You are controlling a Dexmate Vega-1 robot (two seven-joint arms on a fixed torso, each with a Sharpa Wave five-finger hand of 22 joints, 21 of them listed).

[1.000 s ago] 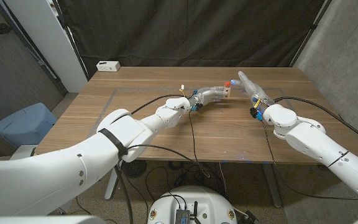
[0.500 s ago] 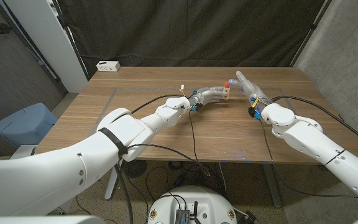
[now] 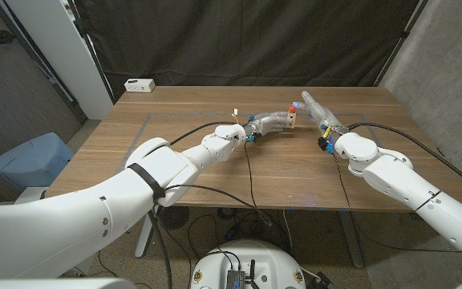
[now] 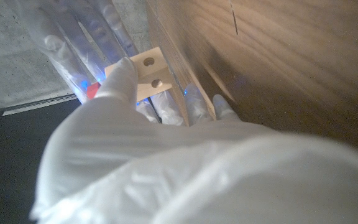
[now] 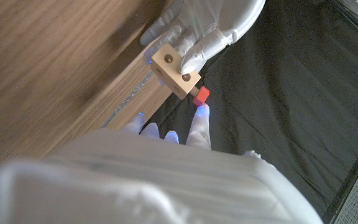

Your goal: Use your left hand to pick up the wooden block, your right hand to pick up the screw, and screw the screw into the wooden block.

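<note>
Wooden block [image 3: 293, 120], small and pale with round holes in its faces, sits in the grip of our left hand [image 3: 273, 122], lifted above the desk [image 3: 183, 160] toward its far edge, roughly midway along it. In our left wrist view the fingers [image 4: 124, 74] of that hand wrap the block [image 4: 146, 74] from both sides, with the thumb pressed on one face. A screw [image 3: 293, 106] with a red head is set in the block; in our right wrist view the red head [image 5: 201, 95] stands out from the middle of the block's end face. Our right hand [image 3: 321, 112] reaches in from the desk's right side with its fingers stretched out long toward the block, and one fingertip [image 5: 201, 113] lies just beside the red head, touching it or nearly so; we cannot tell whether any finger actually pinches the screw. In our left wrist view the right hand [image 4: 79, 40] shows beyond the block with its fingers spread apart. Both arms are white and trail black cables across the brown wood-grain desk. A small white box [image 3: 139, 84] lies at the desk's far left corner, well apart from both hands, and a black curtain [image 3: 247, 40] hangs behind the desk.
</note>
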